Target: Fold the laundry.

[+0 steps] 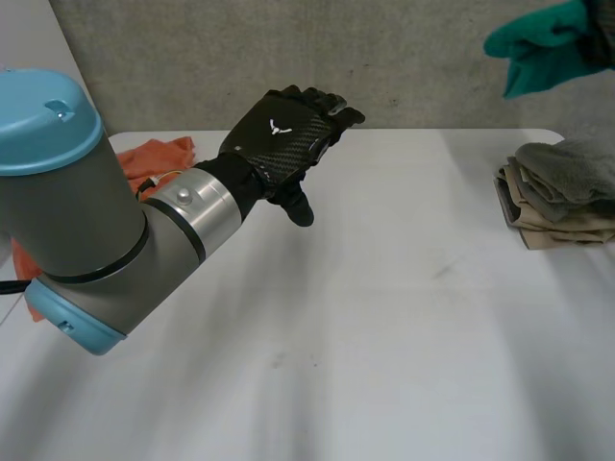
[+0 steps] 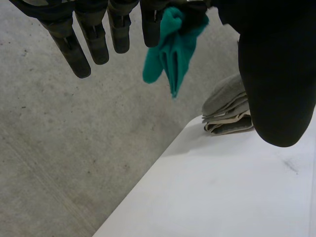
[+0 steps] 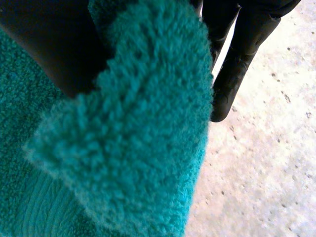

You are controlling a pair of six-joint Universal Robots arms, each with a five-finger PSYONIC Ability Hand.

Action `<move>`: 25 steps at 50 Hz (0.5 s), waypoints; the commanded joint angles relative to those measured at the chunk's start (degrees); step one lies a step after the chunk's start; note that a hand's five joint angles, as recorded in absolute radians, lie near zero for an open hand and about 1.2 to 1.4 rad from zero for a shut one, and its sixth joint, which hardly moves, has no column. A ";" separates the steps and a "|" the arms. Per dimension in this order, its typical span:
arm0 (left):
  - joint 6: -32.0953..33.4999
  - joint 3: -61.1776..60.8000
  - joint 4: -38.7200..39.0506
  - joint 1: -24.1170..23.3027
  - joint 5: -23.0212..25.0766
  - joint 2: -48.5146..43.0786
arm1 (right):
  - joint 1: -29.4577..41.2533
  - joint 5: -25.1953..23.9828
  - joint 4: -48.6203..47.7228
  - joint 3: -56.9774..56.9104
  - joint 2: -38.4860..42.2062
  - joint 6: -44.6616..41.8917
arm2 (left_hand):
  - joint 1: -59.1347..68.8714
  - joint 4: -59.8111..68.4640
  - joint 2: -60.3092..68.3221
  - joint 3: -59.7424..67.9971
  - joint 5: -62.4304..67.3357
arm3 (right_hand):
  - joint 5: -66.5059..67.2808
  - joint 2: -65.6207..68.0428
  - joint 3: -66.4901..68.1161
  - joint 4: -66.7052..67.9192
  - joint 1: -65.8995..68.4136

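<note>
A teal towel (image 1: 546, 46) hangs in the air above the table's far right corner, and my right hand (image 1: 602, 27) is shut on its top. In the right wrist view the towel (image 3: 133, 148) bunches under the palm, with the fingers (image 3: 237, 59) curled beside it. My left hand (image 1: 284, 136) hovers open over the back middle of the table (image 1: 384, 317), fingers straight and holding nothing. Its wrist view shows straight fingers (image 2: 81, 47), the thumb (image 2: 276, 79) and, beyond them, the hanging towel (image 2: 170, 52).
A stack of folded grey and beige cloths (image 1: 562, 192) sits at the table's right edge; the left wrist view shows the stack (image 2: 227, 111) below the towel. An orange cloth (image 1: 159, 157) lies at the back left, partly behind my left arm. A grey wall stands behind.
</note>
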 commanded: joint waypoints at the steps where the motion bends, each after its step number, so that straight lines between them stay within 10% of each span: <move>1: 0.00 -1.00 0.19 -0.14 -0.06 -0.08 | -6.20 -5.80 -4.30 -1.95 10.06 0.23 | 1.65 1.01 0.81 0.43 -0.03 | 15.44 12.58 12.91 12.02 25.12; 25: 0.00 -3.20 0.19 -0.22 -0.06 0.00 | -18.34 -16.27 -11.70 18.71 5.95 -0.04 | 1.99 1.35 1.15 0.77 0.31 | 15.44 12.58 12.91 12.02 25.12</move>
